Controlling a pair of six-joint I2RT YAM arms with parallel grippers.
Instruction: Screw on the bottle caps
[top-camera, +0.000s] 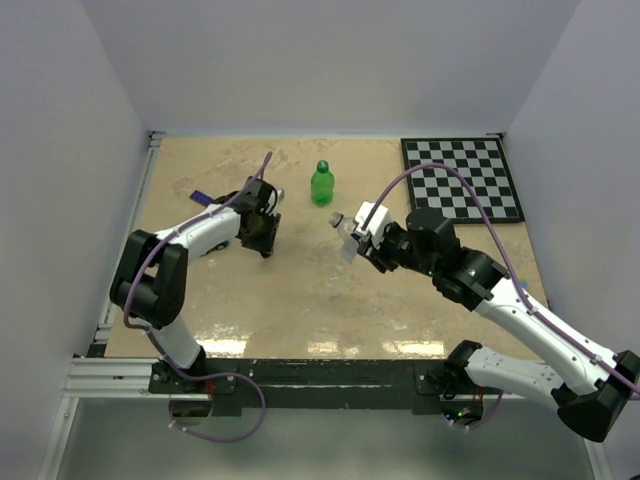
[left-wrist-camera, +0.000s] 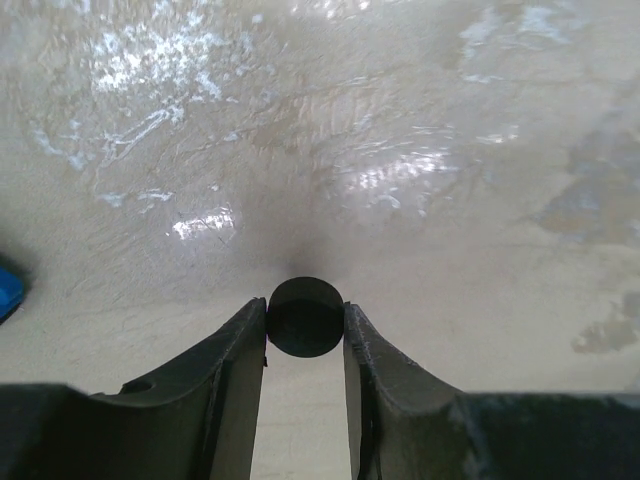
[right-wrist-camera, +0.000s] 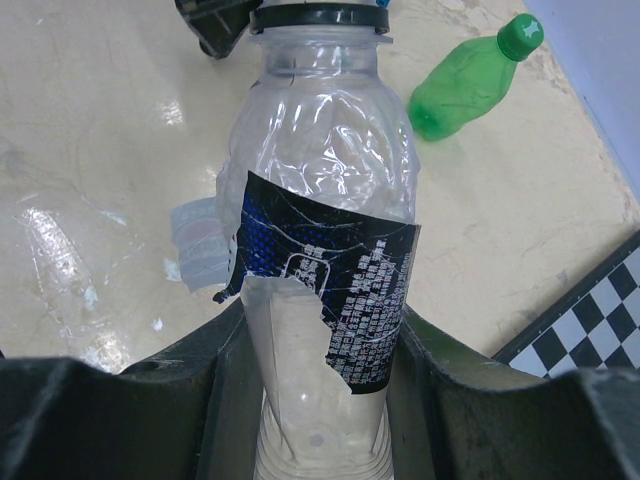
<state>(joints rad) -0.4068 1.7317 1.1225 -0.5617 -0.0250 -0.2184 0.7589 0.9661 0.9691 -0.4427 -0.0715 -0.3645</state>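
Left claw (left-wrist-camera: 305, 310) looks clenched on the black cap (left-wrist-camera: 305, 317), left of the bench's (left-wrist-camera: 450, 150) middle. Lift it level towards the clear bottle (right-wrist-camera: 320, 250), which the right claw (right-wrist-camera: 322, 315) grasps.

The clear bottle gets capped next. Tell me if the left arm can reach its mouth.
Probably yes. The right fingers hold the clear bottle, mouth roughly toward the left arm; the left fingers pinch the black cap. Only bare table lies between; the green bottle stands farther back, off that line.
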